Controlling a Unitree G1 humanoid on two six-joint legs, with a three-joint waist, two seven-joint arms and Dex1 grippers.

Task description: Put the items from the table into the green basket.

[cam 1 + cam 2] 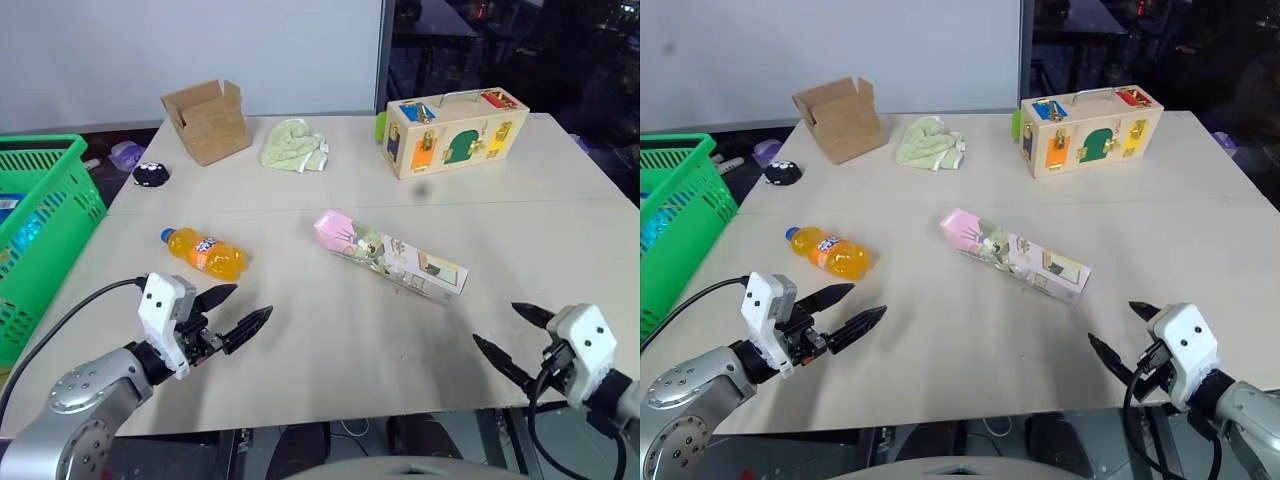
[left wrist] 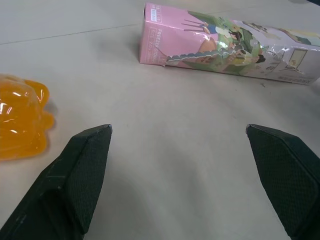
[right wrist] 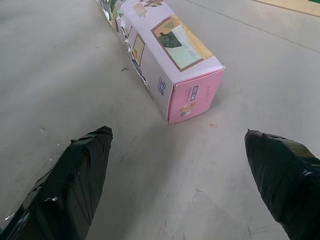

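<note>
Orange soda bottle (image 1: 203,253) lies sideways on the worktop (image 1: 330,340) just ahead of my spread, empty left claw (image 1: 236,312), so I fear a glancing pinch rolls it away from the green basket (image 1: 40,230).

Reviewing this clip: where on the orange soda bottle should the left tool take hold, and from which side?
Grip the orange soda bottle across its round belly, coming from above on the near side. It lies flat on the table, cap toward the green basket, so its narrow width probably fits the open left tool; the ends would likely slip.
</note>
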